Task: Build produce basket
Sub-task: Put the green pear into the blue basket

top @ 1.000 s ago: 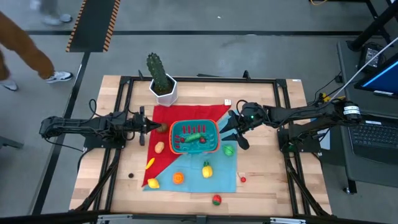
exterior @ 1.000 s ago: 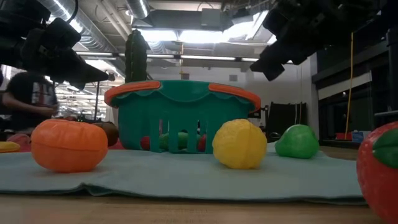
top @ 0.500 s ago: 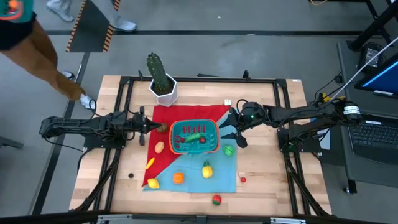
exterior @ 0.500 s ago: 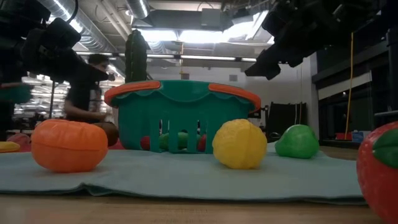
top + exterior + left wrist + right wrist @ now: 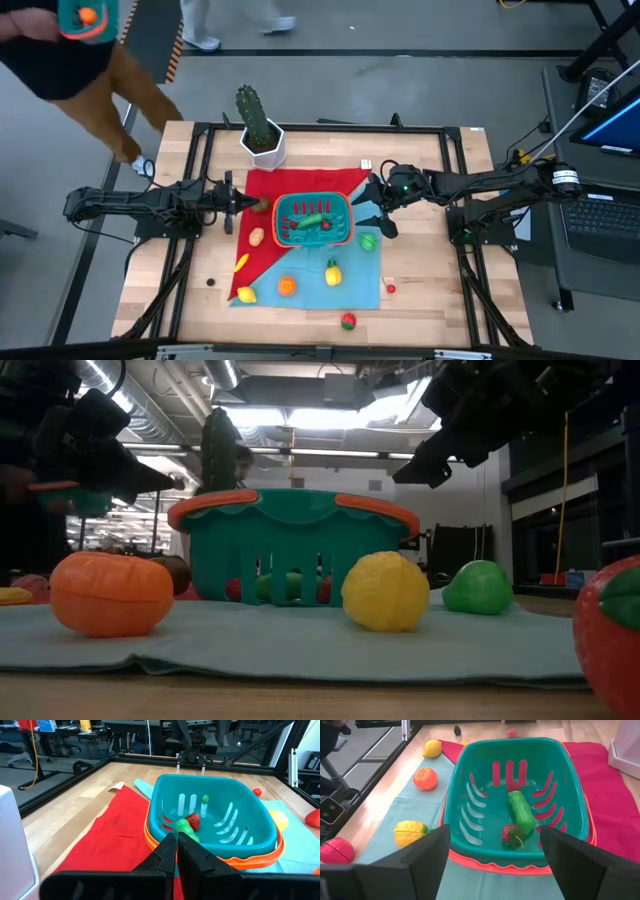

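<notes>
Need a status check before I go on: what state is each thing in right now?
basket: upright on the cloths, holding a green vegetable and two red pieces
left gripper: shut, at the basket's left rim
right gripper: open, empty, beside the basket
loose produce: on cloth and table

Robotics lab or workshop: wooden table in black metal frame, concrete floor with hazard-striped mat, laptop alongside, exposed ceiling ducts, desks behind, person walking past
</notes>
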